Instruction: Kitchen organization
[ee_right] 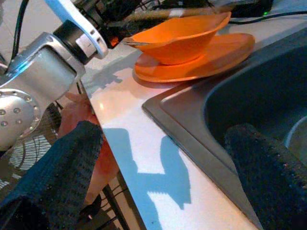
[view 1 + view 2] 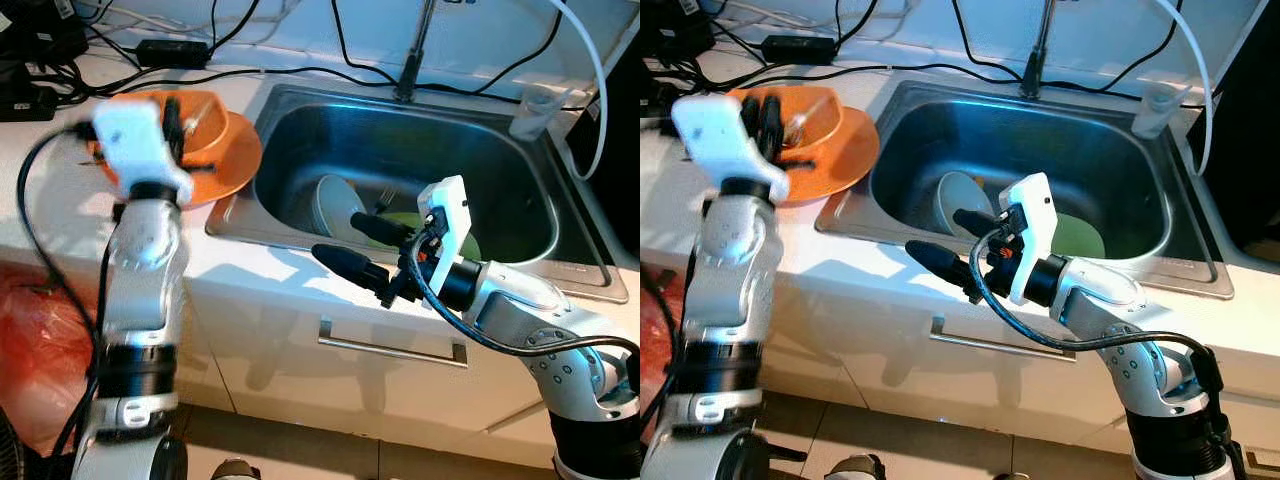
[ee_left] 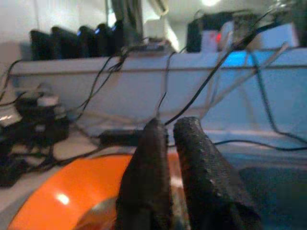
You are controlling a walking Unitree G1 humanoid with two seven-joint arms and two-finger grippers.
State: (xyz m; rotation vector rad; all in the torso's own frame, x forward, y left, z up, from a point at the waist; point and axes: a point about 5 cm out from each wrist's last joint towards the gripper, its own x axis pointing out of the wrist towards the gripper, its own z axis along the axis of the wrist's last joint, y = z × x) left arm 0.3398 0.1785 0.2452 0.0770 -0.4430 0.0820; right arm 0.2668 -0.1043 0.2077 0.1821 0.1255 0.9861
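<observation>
An orange bowl (image 2: 205, 125) sits on an orange plate (image 2: 225, 165) on the white counter, left of the steel sink (image 2: 300, 115). My left gripper (image 2: 172, 128) is raised over the bowl's left side, its two fingers (image 3: 196, 158) closed on a thin wooden utensil; the bowl's inside under them is blurred. My right gripper (image 2: 338, 236) stands open over the sink's front edge, with nothing between its fingers (image 1: 72, 163). Inside the sink lie a pale bowl (image 2: 335, 205) on its side, a green plate (image 2: 462, 242) and a fork (image 2: 385, 197).
A clear cup (image 2: 535, 110) stands at the sink's back right corner, and the faucet (image 2: 410, 70) rises behind the basin. Black cables and a power adapter (image 2: 175, 50) cover the counter's back left. A drawer handle (image 2: 390, 350) is below; a red bag (image 2: 30, 330) is on the floor at left.
</observation>
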